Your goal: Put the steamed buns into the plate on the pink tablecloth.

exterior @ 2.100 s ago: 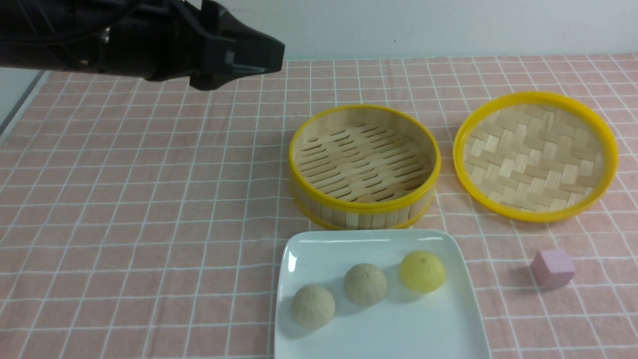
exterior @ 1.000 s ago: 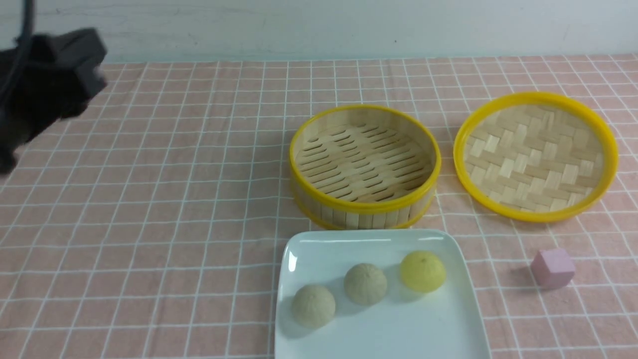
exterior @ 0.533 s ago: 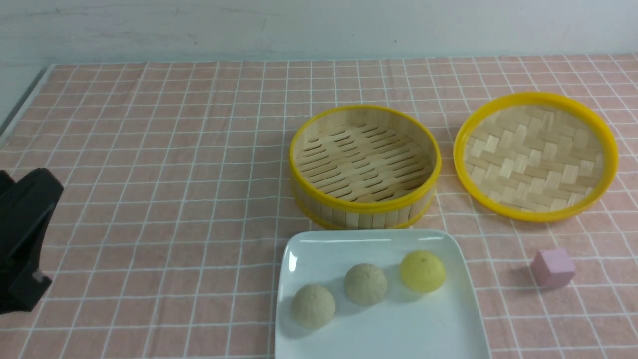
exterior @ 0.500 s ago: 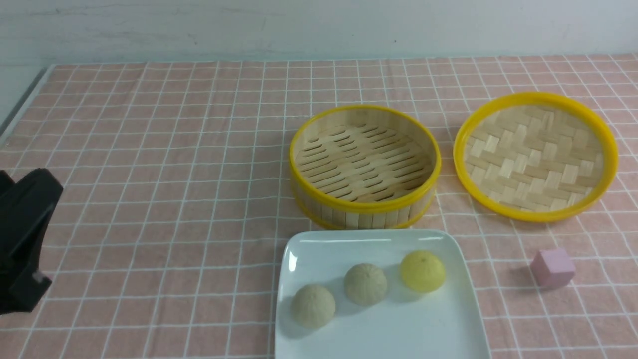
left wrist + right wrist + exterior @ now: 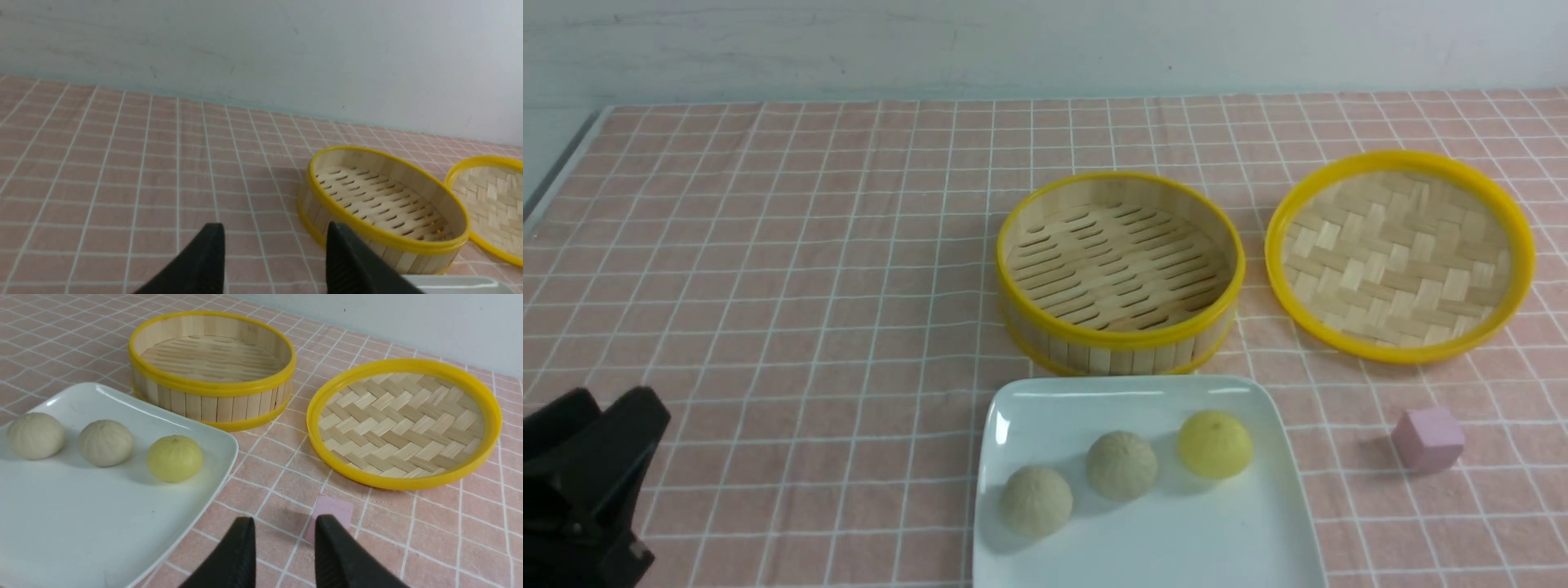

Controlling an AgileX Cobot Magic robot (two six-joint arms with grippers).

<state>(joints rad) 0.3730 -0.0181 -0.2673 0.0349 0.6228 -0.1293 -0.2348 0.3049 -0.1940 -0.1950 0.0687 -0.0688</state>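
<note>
Front view showed three small pleated dome-shaped steamed buns (image 5: 1123,465), two beige-white, one pale yellow, in row on large glossy white rounded-square plate (image 5: 1258,539) at near centre of pink white-gridded tablecloth (image 5: 768,286) over worktop; task judged done. One round yellow-rimmed bamboo steamer (image 5: 1121,269), just beyond plate, sat bare. One woven yellow-rimmed lid (image 5: 1401,255) lay to its right, one pink cube (image 5: 1427,438) near right. Left gripper (image 5: 276,249) was moving near left, fingers spread, holding nothing. Right gripper (image 5: 284,539) hung short of cube, fingers parted, nothing between.
</note>
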